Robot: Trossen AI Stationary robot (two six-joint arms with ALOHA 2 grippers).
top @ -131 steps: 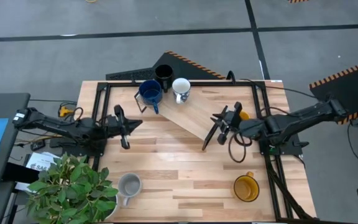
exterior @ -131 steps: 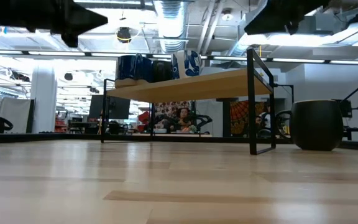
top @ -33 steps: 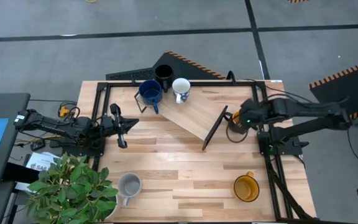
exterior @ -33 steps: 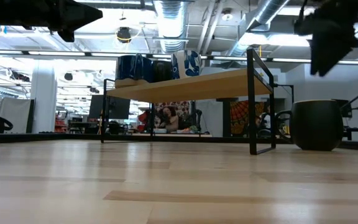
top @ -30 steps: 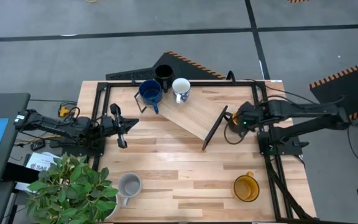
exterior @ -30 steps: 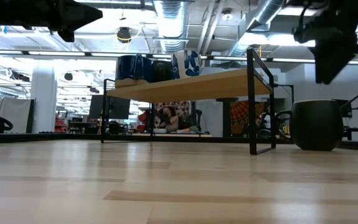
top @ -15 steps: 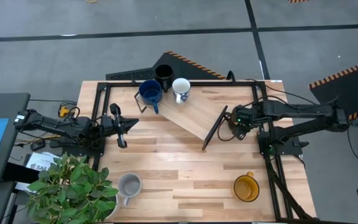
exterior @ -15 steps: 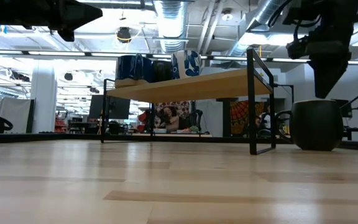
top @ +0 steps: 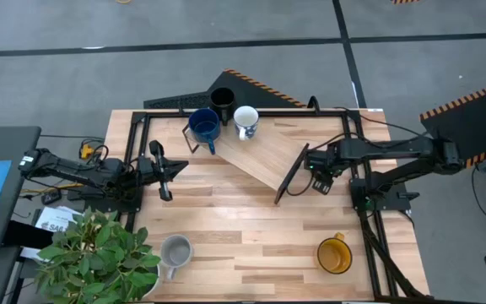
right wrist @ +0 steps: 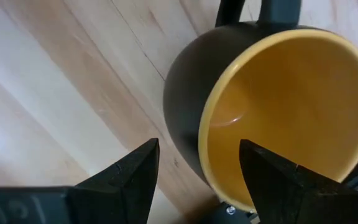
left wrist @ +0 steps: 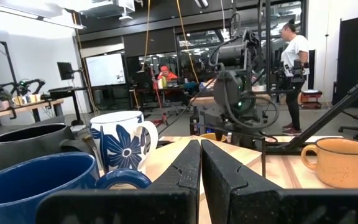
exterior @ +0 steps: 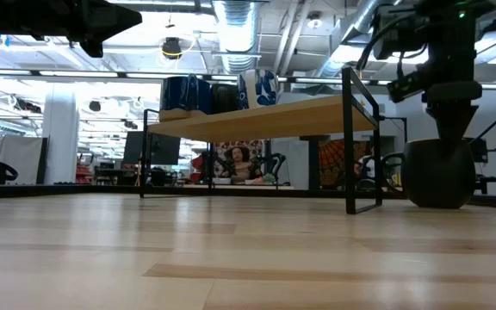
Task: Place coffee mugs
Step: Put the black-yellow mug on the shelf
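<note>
Open right gripper (right wrist: 197, 163) jaws straddling black mug (right wrist: 272, 112) rim, mug upright

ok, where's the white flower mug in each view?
High: white mug at the shelf's far end, right of the blue mug.
Low: white mug on the shelf top.
Left wrist: white mug left of centre.
Right wrist: not in it.
Shared landmark: the blue mug, on its left wherever it shows.

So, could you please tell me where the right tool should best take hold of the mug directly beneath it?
Probably by the rim wall, from straight above. The mug stands upright, mouth open, and the right tool is open with its fingers either side of the near wall. Its handle points away on the far side, harder to reach.
</note>
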